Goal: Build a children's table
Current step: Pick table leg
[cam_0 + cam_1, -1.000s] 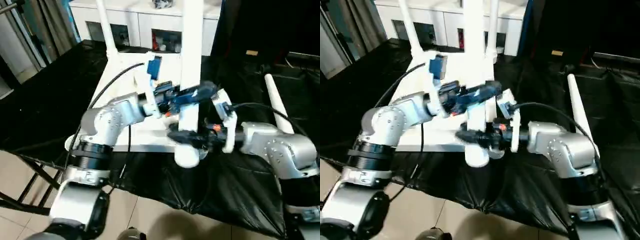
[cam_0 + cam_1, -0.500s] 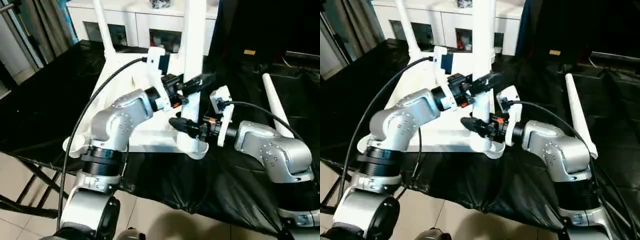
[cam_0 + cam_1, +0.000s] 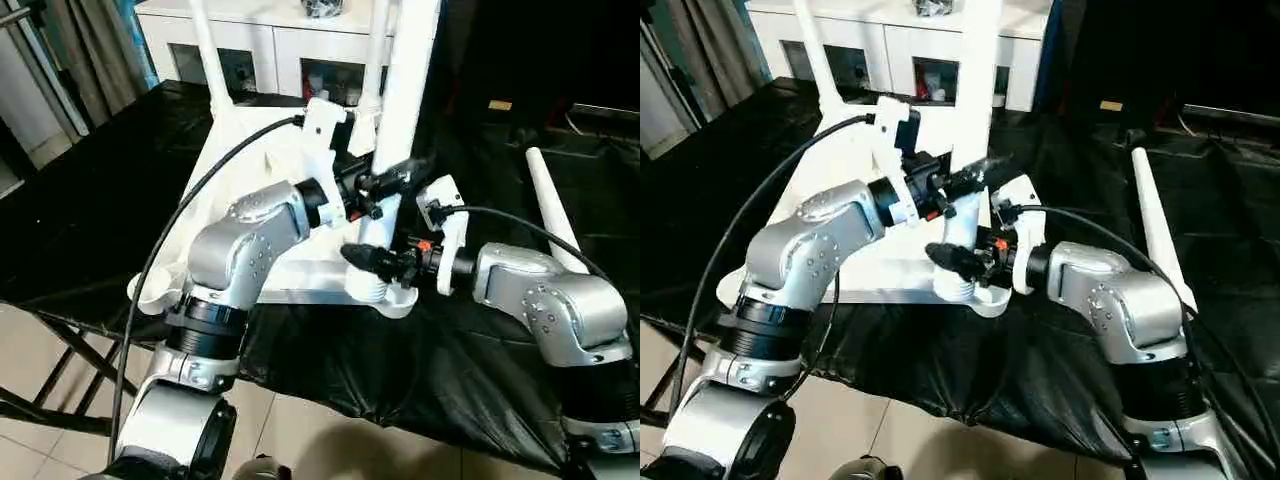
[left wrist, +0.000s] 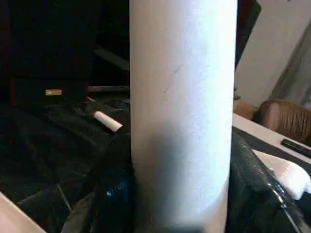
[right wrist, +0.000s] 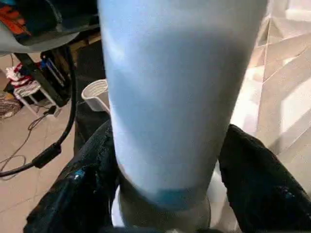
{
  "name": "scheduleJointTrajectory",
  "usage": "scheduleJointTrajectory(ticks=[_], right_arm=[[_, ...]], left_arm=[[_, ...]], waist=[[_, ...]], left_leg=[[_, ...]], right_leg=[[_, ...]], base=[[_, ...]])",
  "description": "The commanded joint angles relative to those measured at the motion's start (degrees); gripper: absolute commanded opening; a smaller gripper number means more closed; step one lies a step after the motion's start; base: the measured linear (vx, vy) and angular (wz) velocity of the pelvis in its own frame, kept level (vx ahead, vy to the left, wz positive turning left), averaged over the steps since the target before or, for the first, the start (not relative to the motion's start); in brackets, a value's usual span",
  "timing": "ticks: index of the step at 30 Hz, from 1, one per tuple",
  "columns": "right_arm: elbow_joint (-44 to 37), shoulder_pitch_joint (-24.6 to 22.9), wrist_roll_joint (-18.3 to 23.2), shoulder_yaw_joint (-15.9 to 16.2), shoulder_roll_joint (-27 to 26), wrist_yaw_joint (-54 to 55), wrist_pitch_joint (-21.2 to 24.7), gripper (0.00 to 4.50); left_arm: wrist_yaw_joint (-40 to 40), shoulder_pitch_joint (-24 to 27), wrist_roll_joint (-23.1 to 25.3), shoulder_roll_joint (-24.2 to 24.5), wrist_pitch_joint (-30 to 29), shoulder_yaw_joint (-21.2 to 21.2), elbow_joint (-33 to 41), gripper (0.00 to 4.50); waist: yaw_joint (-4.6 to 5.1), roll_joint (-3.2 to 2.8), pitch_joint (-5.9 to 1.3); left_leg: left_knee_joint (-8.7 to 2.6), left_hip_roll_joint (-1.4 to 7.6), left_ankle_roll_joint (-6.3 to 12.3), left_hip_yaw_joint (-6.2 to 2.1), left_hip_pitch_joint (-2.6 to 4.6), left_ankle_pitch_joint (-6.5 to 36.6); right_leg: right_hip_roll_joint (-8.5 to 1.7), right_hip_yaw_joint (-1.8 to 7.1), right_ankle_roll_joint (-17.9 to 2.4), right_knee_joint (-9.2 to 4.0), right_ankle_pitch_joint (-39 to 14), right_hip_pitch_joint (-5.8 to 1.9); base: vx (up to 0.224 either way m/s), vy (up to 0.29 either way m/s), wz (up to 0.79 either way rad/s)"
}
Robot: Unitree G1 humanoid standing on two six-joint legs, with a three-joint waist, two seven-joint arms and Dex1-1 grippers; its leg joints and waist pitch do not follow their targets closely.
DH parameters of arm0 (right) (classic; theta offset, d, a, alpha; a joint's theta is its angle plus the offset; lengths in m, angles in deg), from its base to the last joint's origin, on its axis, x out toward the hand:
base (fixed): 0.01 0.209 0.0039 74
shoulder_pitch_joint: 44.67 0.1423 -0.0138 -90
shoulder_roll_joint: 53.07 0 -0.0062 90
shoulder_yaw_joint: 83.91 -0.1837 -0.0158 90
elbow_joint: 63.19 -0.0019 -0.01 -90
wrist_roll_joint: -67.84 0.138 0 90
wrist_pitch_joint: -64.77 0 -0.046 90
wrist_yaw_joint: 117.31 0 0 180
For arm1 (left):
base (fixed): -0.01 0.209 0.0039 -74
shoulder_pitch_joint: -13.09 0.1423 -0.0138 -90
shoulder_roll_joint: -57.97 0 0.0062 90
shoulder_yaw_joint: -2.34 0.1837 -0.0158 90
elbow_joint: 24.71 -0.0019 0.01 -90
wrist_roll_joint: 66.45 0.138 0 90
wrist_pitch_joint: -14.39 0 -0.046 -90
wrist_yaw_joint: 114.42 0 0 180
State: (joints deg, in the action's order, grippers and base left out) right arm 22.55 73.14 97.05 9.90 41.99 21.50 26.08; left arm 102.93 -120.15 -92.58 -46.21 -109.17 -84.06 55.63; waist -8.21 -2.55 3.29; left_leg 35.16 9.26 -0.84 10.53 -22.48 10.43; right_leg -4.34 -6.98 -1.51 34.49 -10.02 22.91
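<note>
The children's table's white tabletop (image 3: 250, 150) lies upside down on a black-covered bench. One white leg (image 3: 405, 90) is held slightly tilted just left of the near right corner socket (image 3: 395, 298). My left gripper (image 3: 395, 178) is shut on this leg at mid-height, its black fingers (image 4: 109, 194) pressed to both sides. My right gripper (image 3: 368, 260) sits around the leg's lower end; I cannot tell whether it presses on it. Another leg (image 3: 207, 55) stands at the far left corner. A third leg (image 3: 379, 50) stands behind the held one.
A loose white leg (image 3: 552, 210) lies on the black cover behind my right arm. A white cabinet with glass doors (image 3: 270, 40) stands behind the bench. The bench's front edge drops to a tiled floor (image 3: 40, 440) just below my arms.
The held leg's lower end moved from in front of the tabletop's edge to just left of the near right corner socket. My left gripper now holds a little lower on the leg.
</note>
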Motion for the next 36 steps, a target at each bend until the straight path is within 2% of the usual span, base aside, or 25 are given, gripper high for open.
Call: scheduleJointTrajectory(ticks=[1,7,13,18,26,28,32,36], right_arm=[[-0.8,1.2,1.4,-0.1,0.3,-0.6,1.1,3.1],[-0.3,1.1,2.0,0.1,0.0,-1.3,1.4,3.1],[0.1,0.9,2.0,0.1,0.0,-1.6,1.7,2.35],[0.6,1.0,2.2,0.1,0.3,-1.7,1.6,2.04],[0.7,0.5,2.4,0.0,0.2,-1.8,1.6,1.95],[0.8,0.4,2.3,-0.1,0.0,-1.7,1.3,1.95],[0.9,-0.2,1.8,-0.2,-0.7,-1.1,0.1,1.95],[1.6,-0.6,0.8,-1.1,-2.3,1.0,-2.7,1.93]], left_arm=[[0.6,-0.1,-0.3,0.3,0.3,0.5,1.9,1.86],[1.2,0.3,-0.8,0.1,-0.1,0.9,2.7,1.86],[1.8,0.5,-0.8,0.5,-0.3,1.2,3.1,1.86],[2.4,0.6,-1.4,0.5,-1.2,1.2,3.5,1.86],[1.0,0.6,-0.9,0.5,-1.5,1.1,3.6,1.86],[0.6,0.2,-1.1,0.3,-1.2,0.4,3.2,2.56],[1.5,-0.3,-2.6,0.2,-0.3,-1.0,3.8,2.68],[0.4,-1.3,-3.2,-0.8,4.8,-3.8,4.0,3.06]], waist=[[0.03,1.29,-4.71],[0.04,1.32,-4.71],[0.02,1.27,-4.7],[0.0,1.31,-4.75],[-0.03,1.26,-4.76],[-0.05,1.2,-4.76],[-0.06,1.24,-4.77],[0.03,1.14,-4.78]], left_leg=[[-3.61,4.39,2.57,-1.97,1.05,4.9],[-3.6,4.42,2.52,-1.96,1.04,4.8],[-3.62,4.46,2.34,-1.99,1.09,4.9],[-3.55,4.38,2.32,-1.95,1.09,4.8],[-3.54,4.39,2.36,-1.96,1.08,4.8],[-3.53,4.38,2.38,-1.98,1.04,4.7],[-3.54,4.41,2.32,-1.98,1.09,4.8],[-3.57,4.41,2.06,-1.99,0.99,5.2]], right_leg=[[-5.77,4.06,-7.3,-4.12,-12.3,-3.44],[-5.78,4.05,-7.6,-4.08,-12.1,-3.43],[-5.79,4.08,-7.5,-4.06,-12.2,-3.42],[-5.78,4.08,-7.6,-4.03,-11.8,-3.43],[-5.77,4.07,-7.8,-3.97,-11.6,-3.46],[-5.77,4.06,-7.8,-3.98,-11.7,-3.47],[-5.82,4.03,-7.7,-4.05,-12.0,-3.45],[-5.84,3.99,-8.0,-4.11,-11.6,-3.44]], base=[[0.0,0.0,0.0],[0.0,0.0,0.0],[0.0,0.0,0.0],[0.0,0.0,0.0],[0.0,0.0,0.0],[0.0,0.0,0.0],[0.0,0.0,0.0],[0.0,0.0,0.0]])
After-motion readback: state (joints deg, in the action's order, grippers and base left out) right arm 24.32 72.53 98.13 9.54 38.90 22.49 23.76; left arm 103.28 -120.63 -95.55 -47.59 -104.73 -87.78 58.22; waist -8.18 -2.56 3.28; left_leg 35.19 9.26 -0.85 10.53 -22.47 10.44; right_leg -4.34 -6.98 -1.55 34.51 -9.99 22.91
